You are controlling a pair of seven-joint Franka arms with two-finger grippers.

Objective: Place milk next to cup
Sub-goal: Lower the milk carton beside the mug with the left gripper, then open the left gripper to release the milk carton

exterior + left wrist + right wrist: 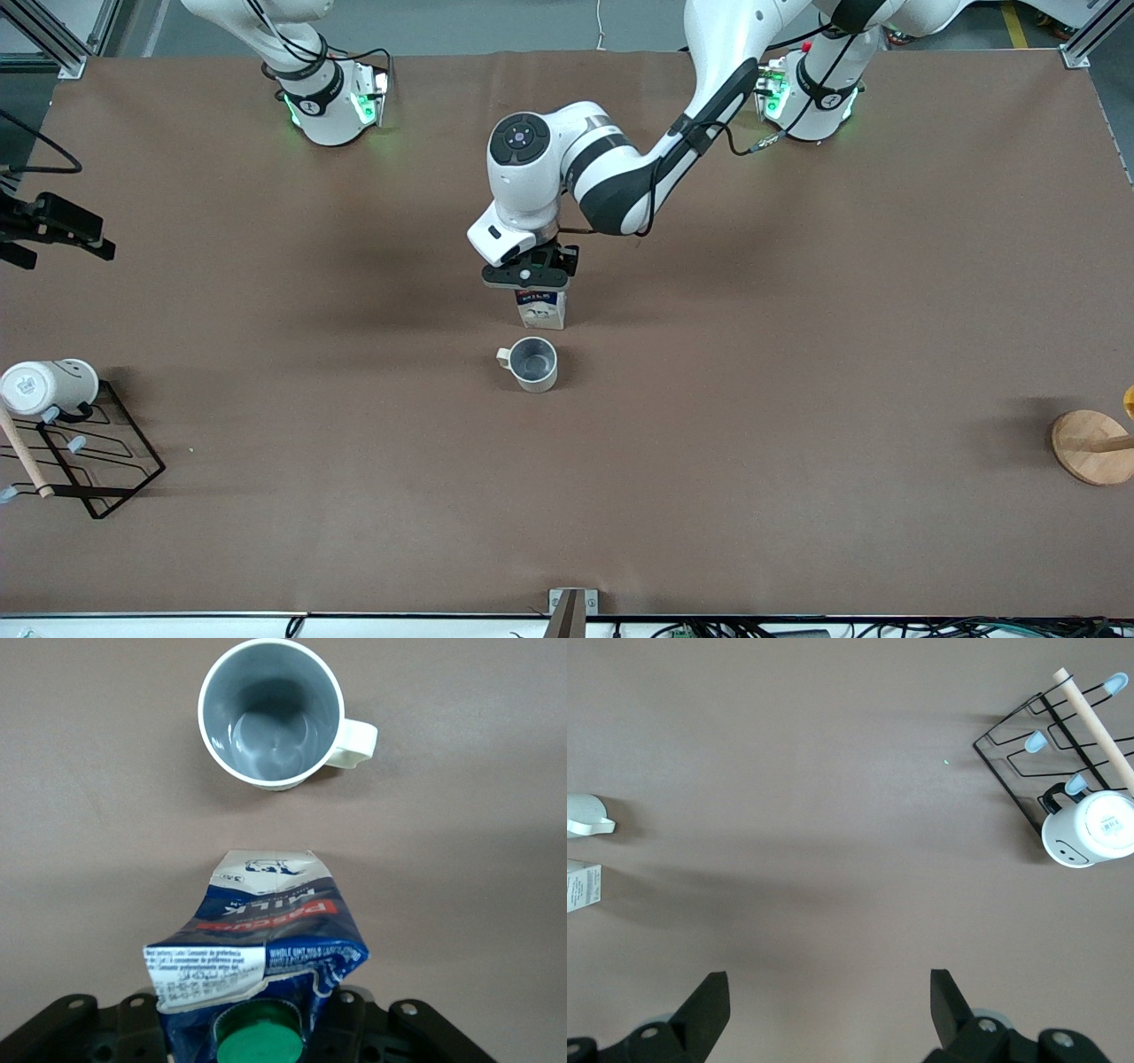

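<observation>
The milk, a dark blue and white carton with a green cap, stands upright on the brown table near its middle. My left gripper is right on top of it, half open and letting go of the carton's squeezed top; the carton hides its fingertips in the left wrist view. The grey-beige cup stands upright close beside the milk, a little nearer the front camera, with a small gap between them; it also shows in the left wrist view. My right gripper is open and empty, up over bare table; it shows at the left edge of the front view.
A black wire rack with a white face-marked mug and a wooden stick sits at the right arm's end of the table. A round wooden stand sits at the left arm's end. The right gripper juts in by the rack's end.
</observation>
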